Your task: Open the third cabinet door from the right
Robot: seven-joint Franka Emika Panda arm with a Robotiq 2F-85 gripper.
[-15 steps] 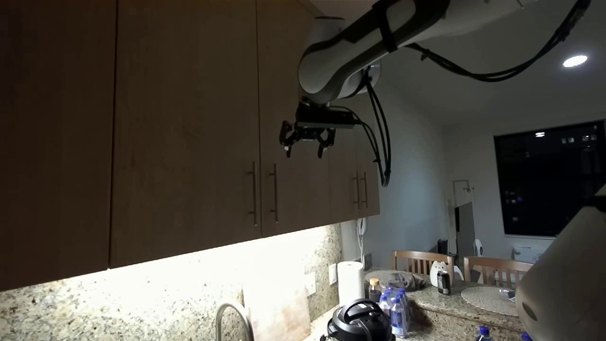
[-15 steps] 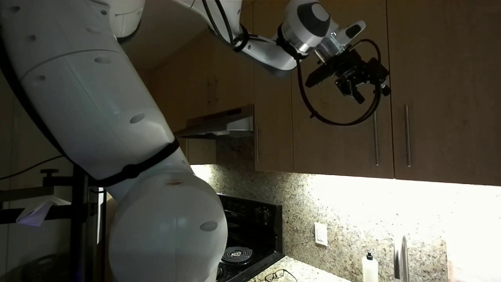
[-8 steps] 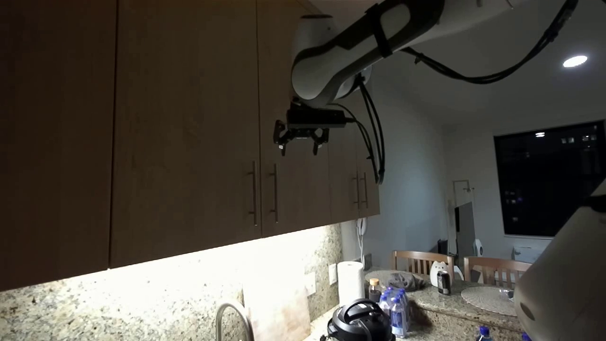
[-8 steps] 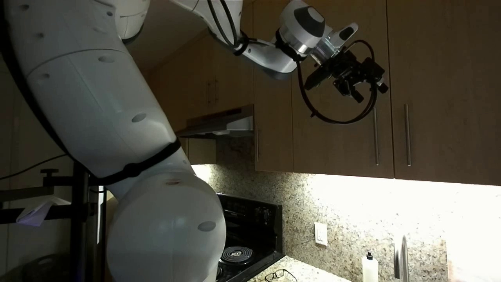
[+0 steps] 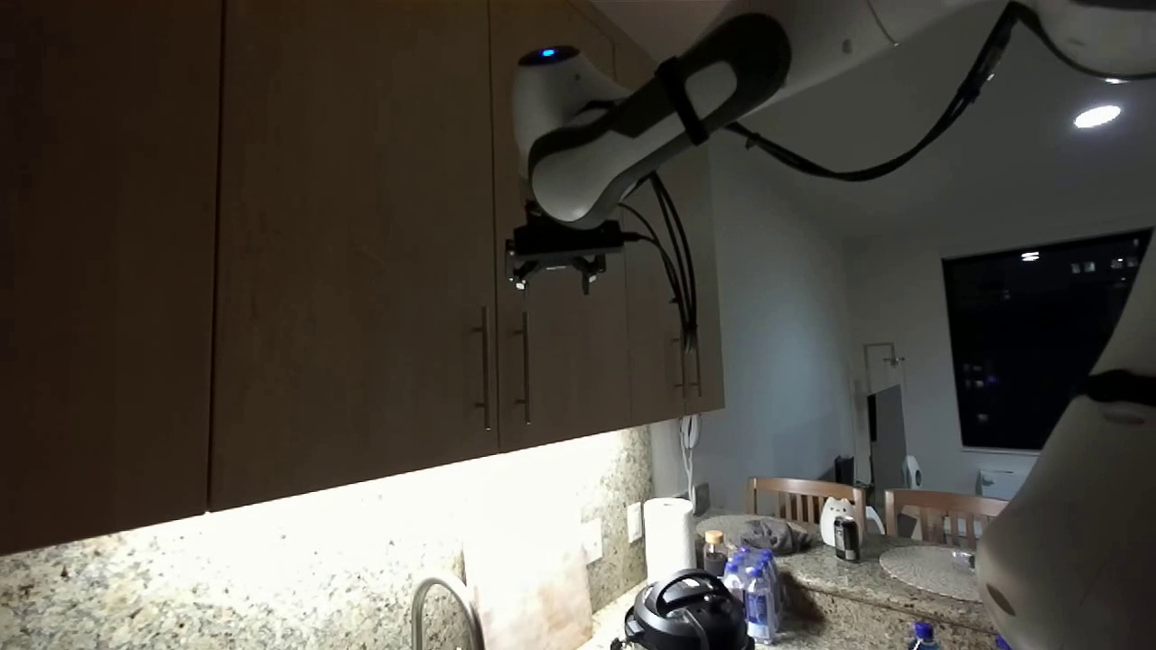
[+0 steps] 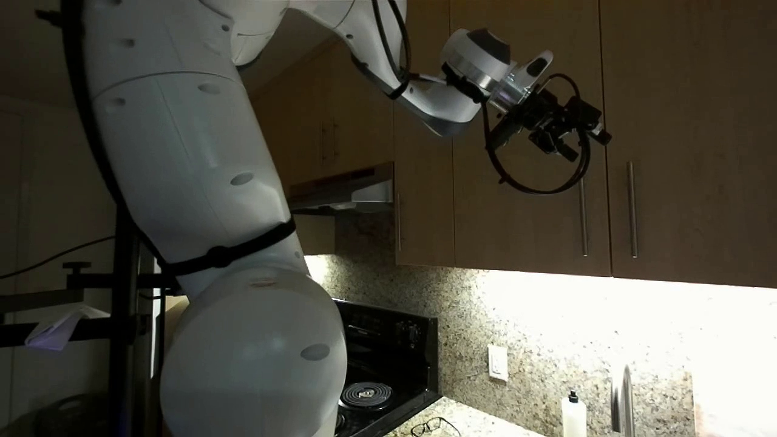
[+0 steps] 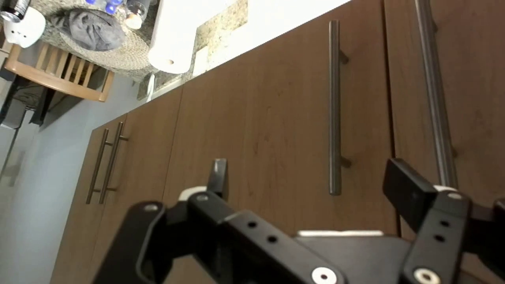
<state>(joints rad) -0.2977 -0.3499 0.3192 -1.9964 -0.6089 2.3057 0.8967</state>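
The black two-fingered tool [image 7: 309,181] stands wide before the closed, flat light-brown wood-grain door [image 7: 256,130], third from the right, whose slim round metal bar handle [image 7: 334,106] appears between the fingers [image 7: 408,189] in the wrist view. Blue-capped plastic bottles [image 5: 757,591] carry labels [image 5: 760,612] too small to read.

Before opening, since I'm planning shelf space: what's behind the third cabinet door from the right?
The third cabinet door is shut, hiding whatever is behind it; only its outer face and metal bar handle show.
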